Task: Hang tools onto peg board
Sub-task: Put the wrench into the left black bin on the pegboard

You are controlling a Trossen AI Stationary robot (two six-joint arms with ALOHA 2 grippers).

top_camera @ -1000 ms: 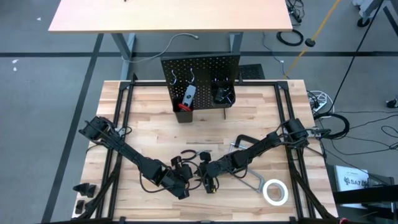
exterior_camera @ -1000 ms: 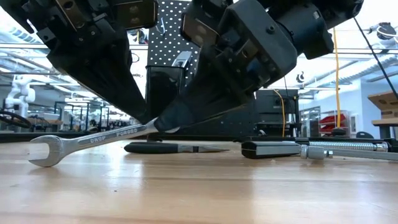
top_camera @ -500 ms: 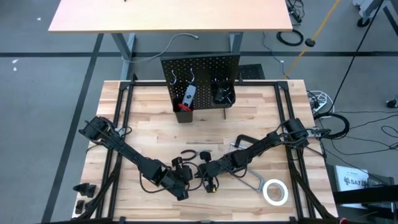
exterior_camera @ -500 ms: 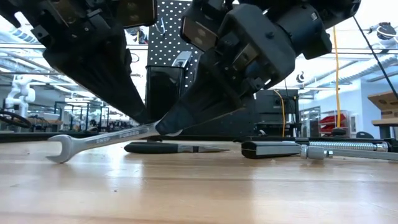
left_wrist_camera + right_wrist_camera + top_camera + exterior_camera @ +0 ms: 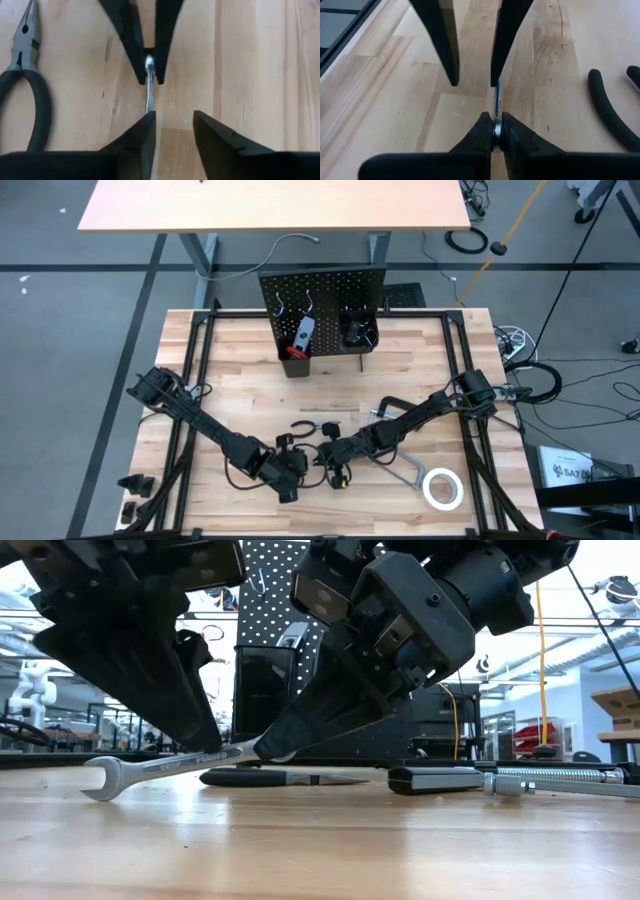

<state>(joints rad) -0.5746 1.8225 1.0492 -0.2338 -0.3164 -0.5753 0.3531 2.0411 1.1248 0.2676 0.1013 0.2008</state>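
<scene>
Nearest the front edge of the desk [image 5: 230, 370], right of centre, the white tape roll [image 5: 442, 488] lies flat and untouched. It looks light and should be held through its open centre or across the rim.

Just behind it, near the middle, the two arms meet over the silver wrench [image 5: 165, 765]. The right pincer [image 5: 496, 131] is closed tight on one end of the wrench shank. The left pincer [image 5: 172, 131] stands partly open, its fingers straddling the shank without gripping it. In the low view the open-jaw end rests on the desk toward the left while the held end is raised, so the wrench sits tilted.

Handling judgement: the wrench is rigid steel, dense for its size, with a smooth plated surface that may slip or pivot in a pinch grip taken at one end. A hold on the flat faces of the shank, closer to mid-length, would resist swinging.

Beside the pincers lie the dark-handled pliers [image 5: 22, 95]; their rubbery handles should grip well. To the right sits the grey bar clamp [image 5: 405, 470], long and probably heavy.

At the far side stands the peg board [image 5: 322, 305], upright, with silver hooks and two bins already holding items.
</scene>
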